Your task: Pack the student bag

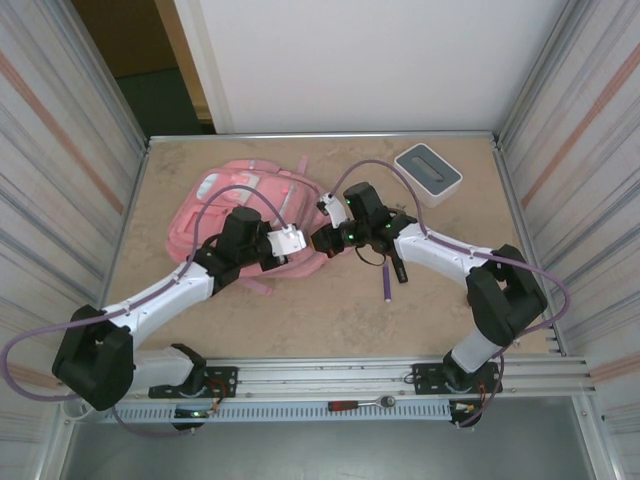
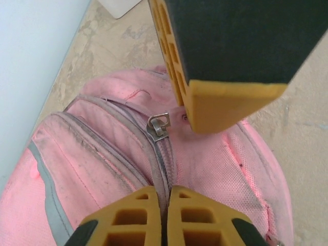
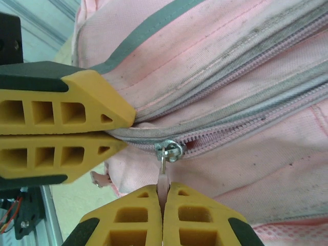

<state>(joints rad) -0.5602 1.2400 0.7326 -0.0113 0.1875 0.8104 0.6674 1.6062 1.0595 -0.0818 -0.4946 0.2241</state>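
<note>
Pink student bag (image 1: 250,180) between clamped fingers (image 3: 128,215)

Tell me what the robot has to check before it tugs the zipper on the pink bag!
1. Grip on the zipper pull: ok, the right gripper is shut on it.
2. Bag held steady: ok, the left gripper pinches the student bag beside the zipper.
3. Zipper open enough for packing: not ok, it looks almost fully closed.
4. Something to pack nearby: ok, a purple pen lies on the table by the right arm.
5. Room inside the bag: cannot tell.
</note>
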